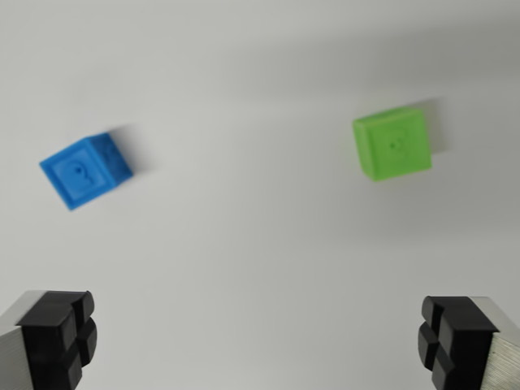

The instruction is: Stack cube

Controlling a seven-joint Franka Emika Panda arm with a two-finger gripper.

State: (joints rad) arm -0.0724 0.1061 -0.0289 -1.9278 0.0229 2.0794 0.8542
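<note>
Jaws (260, 341) spread, empty; blue cube (85, 169) and green cube (392, 143) both lie ahead on the worktop (260, 244), well apart, neither centred between them.

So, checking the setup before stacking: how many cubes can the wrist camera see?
2. A blue cube on the wrist view's left, a green cube on its right, both apart on the white surface. Others may lie outside the frame.

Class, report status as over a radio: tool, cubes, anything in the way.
Tool open, empty, above the table. Blue cube at the wrist view's left, green cube at its right, apart, not stacked. White table bare between them, nothing in the way.
</note>
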